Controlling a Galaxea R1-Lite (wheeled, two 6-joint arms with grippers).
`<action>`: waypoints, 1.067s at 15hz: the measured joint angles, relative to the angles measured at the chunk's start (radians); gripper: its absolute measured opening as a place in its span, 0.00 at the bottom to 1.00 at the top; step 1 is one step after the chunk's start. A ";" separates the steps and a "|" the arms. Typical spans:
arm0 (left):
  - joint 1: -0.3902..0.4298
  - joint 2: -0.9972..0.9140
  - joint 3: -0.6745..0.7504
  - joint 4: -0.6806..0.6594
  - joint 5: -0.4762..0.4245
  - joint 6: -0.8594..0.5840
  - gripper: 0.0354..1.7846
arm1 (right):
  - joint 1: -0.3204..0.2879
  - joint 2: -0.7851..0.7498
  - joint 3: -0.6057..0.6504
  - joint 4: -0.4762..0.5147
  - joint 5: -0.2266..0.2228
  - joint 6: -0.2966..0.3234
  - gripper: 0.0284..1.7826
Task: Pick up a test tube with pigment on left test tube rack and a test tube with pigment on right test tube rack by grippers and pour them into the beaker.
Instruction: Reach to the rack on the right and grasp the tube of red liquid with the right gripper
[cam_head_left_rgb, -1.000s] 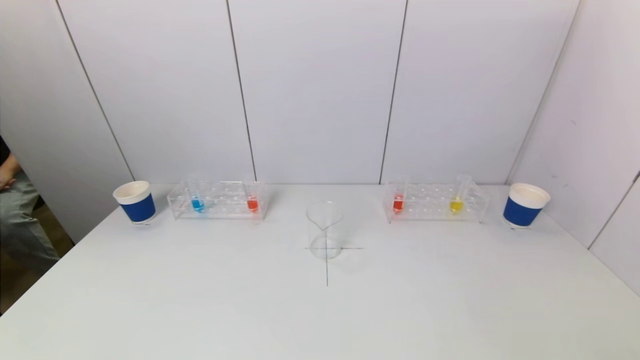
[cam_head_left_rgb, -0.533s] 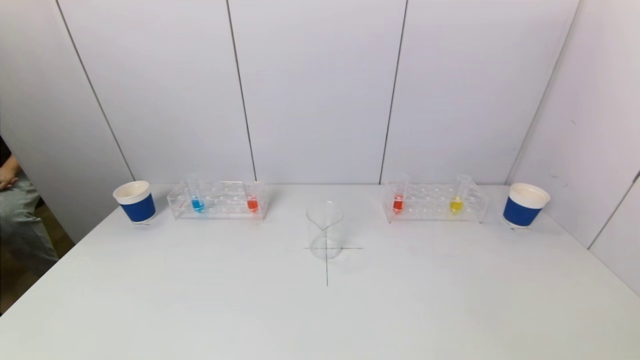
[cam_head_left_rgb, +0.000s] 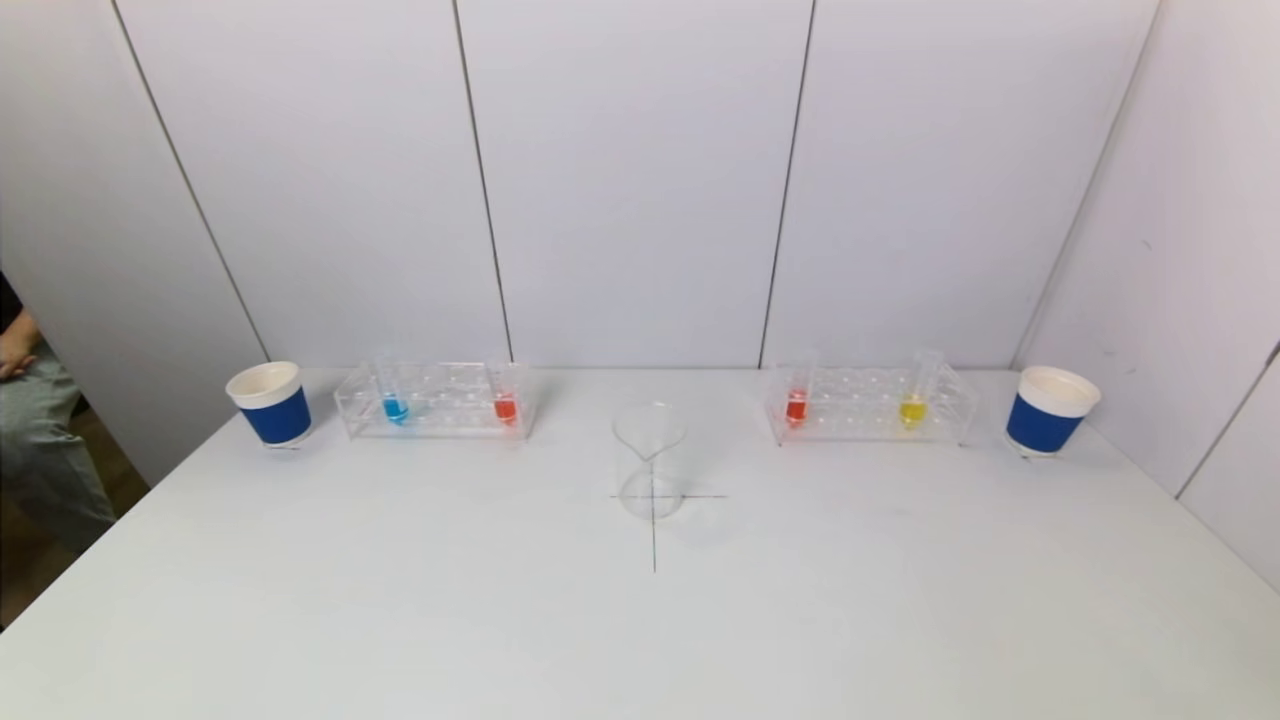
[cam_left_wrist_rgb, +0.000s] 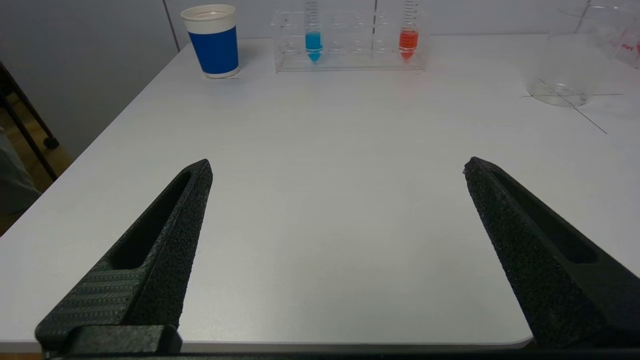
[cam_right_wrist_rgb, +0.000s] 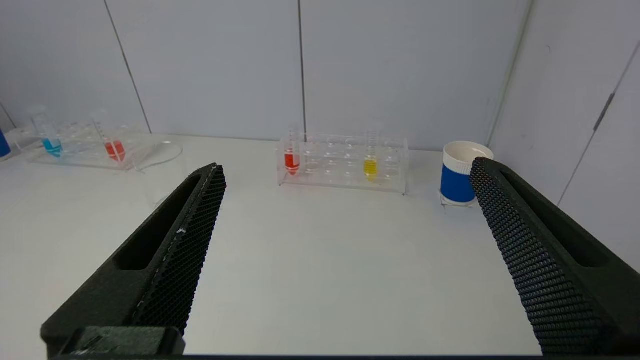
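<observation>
The clear left rack (cam_head_left_rgb: 435, 402) at the back left holds a blue-pigment tube (cam_head_left_rgb: 394, 405) and a red-pigment tube (cam_head_left_rgb: 505, 405). The clear right rack (cam_head_left_rgb: 870, 405) holds a red-pigment tube (cam_head_left_rgb: 796, 404) and a yellow-pigment tube (cam_head_left_rgb: 912, 408). An empty glass beaker (cam_head_left_rgb: 650, 460) stands on a drawn cross at the table's middle. Neither arm shows in the head view. My left gripper (cam_left_wrist_rgb: 337, 167) is open and empty near the table's front edge, facing the left rack (cam_left_wrist_rgb: 350, 42). My right gripper (cam_right_wrist_rgb: 347, 167) is open and empty, facing the right rack (cam_right_wrist_rgb: 345, 162).
A blue-and-white paper cup (cam_head_left_rgb: 270, 403) stands left of the left rack, another cup (cam_head_left_rgb: 1050, 410) right of the right rack. White wall panels close the back and right sides. A person's arm and leg (cam_head_left_rgb: 30, 440) show past the table's left edge.
</observation>
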 joint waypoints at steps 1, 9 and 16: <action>0.000 0.000 0.000 0.000 0.000 0.000 0.99 | 0.003 0.045 -0.004 -0.037 0.001 0.000 0.99; 0.000 0.000 0.000 0.000 0.000 0.000 0.99 | 0.007 0.357 -0.085 -0.176 0.037 0.000 0.99; 0.000 0.000 0.000 0.000 0.000 0.000 0.99 | 0.013 0.601 -0.067 -0.374 0.085 0.000 0.99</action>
